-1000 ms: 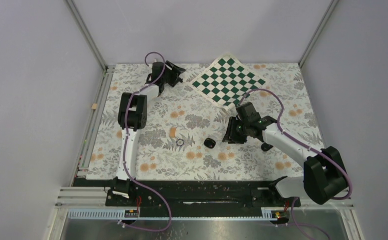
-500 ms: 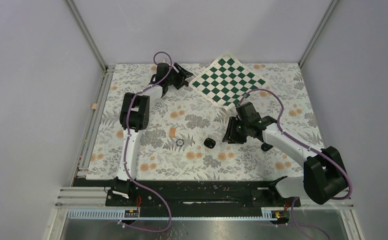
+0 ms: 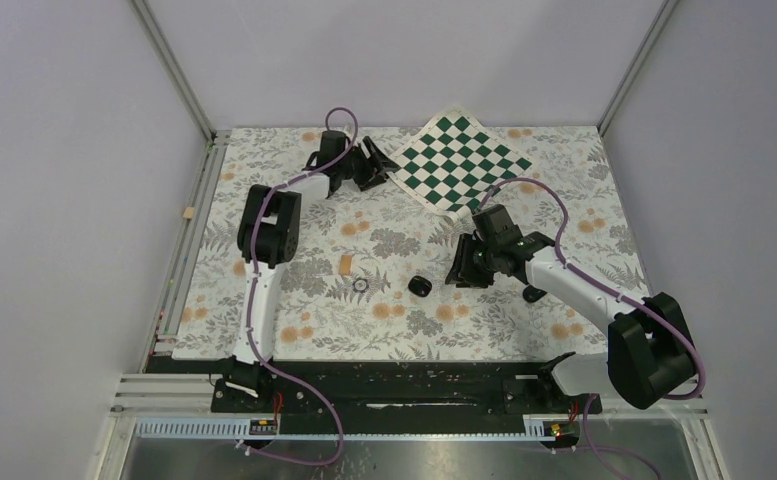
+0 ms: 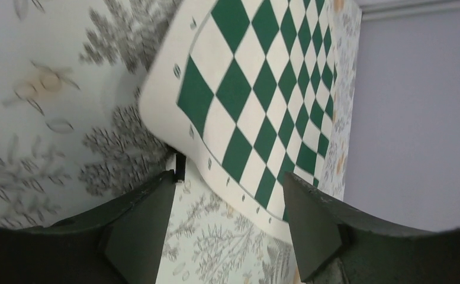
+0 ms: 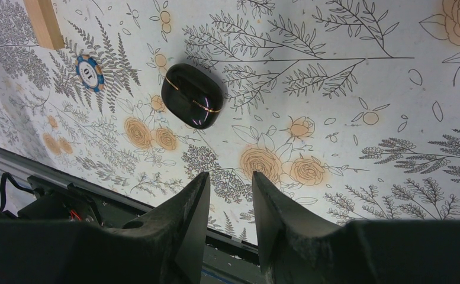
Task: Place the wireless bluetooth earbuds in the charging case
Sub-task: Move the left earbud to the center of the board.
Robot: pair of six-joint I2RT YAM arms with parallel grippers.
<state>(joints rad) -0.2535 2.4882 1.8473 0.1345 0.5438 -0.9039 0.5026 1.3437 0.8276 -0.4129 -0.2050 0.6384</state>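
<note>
- The left gripper (image 4: 228, 184) is seen wide open and empty over the chequered mat (image 4: 257, 112), toward 12 o'clock.
- The right gripper (image 5: 230, 189) is narrowly parted, with nothing held; the charging case (image 5: 193, 103) lies apparently shut at its 9 o'clock.
- The earbuds cannot be made out.
- The glossy case could be skidded aside by an off-centre pinch.
- The floral table (image 3: 304, 322) is enclosed by pale walls (image 3: 64, 200).

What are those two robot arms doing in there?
They're supposed to put earbuds into a case. The black case lies shut on the flowery table. The right pincer hovers close to it, slightly open and empty. The left pincer is far away at a corner of the chess mat, open and holding nothing. I can't clearly spot the earbuds anywhere.
</note>
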